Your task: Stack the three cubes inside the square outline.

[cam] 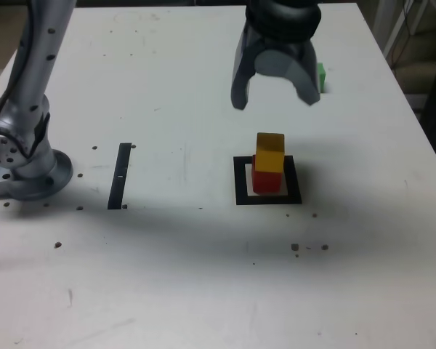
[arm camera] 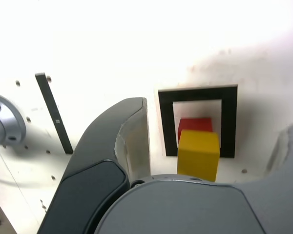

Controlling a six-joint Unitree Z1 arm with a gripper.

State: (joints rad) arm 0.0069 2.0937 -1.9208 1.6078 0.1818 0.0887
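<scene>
The yellow cube [cam: 269, 152] [arm camera: 198, 152] sits on top of the red cube [cam: 267, 179] [arm camera: 195, 126], and both stand inside the black square outline [cam: 241, 182] [arm camera: 166, 122]. My gripper [cam: 275, 100] hangs open above and behind this stack, holding nothing. The green cube [cam: 320, 74] lies on the table farther back, partly hidden behind one gripper finger [cam: 308, 83]. In the wrist view one grey finger [arm camera: 118, 146] is beside the stack; the green cube is out of view there.
A thin black strip [cam: 120, 175] [arm camera: 53, 112] lies on the white table [cam: 203, 254] toward the exterior view's left. The arm's base [cam: 25, 171] stands at the left edge. Small screw holes dot the tabletop.
</scene>
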